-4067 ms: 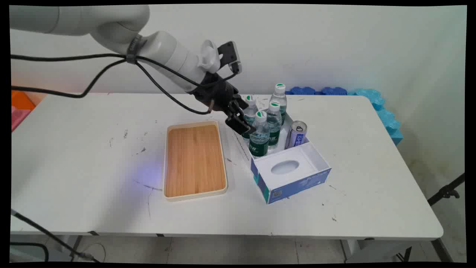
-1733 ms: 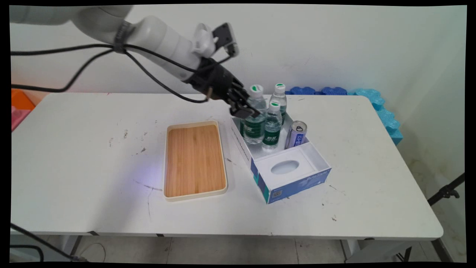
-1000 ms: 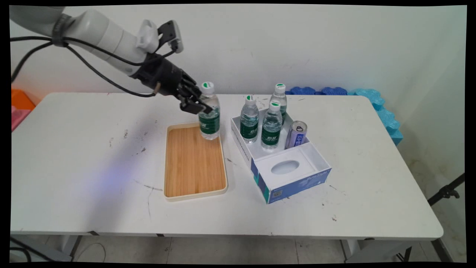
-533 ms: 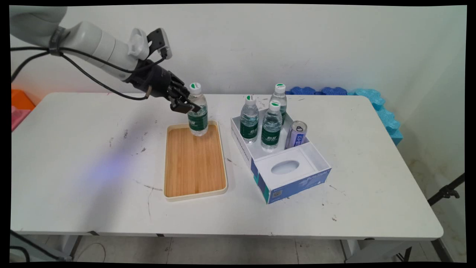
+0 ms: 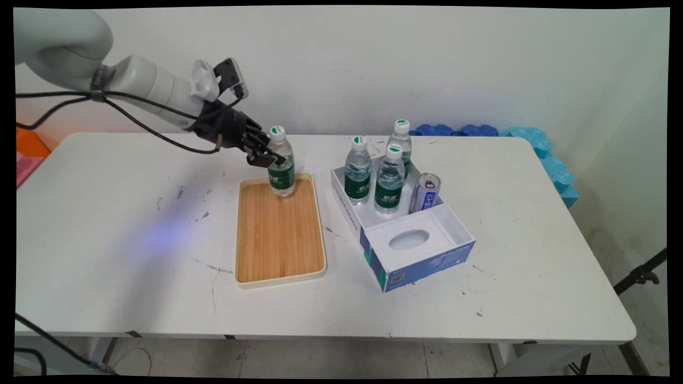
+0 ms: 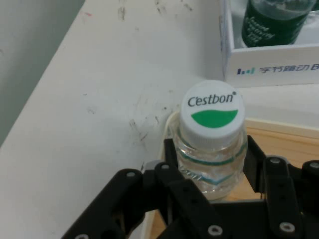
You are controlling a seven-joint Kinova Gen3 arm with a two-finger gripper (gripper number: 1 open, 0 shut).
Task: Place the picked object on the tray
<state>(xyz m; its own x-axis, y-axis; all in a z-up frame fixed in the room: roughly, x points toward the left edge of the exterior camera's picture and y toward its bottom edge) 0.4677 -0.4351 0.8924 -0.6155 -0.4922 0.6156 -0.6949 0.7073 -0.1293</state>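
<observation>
gripper (image 5: 265,156) grasping a water bottle (image 5: 281,169) just under its shoulder, one finger (image 6: 172,164) pressed against each side of the clear neck, the white cap with green mark above the fingers. bottle upright, its base at the far end of the wooden tray (image 5: 280,232), whether resting on the wood or just above it cannot be told. to the right of the tray, a white and blue box (image 5: 411,237) holds three more bottles (image 5: 388,181) and a can (image 5: 425,193) in its far compartment. all stand on the white table (image 5: 133,213).
</observation>
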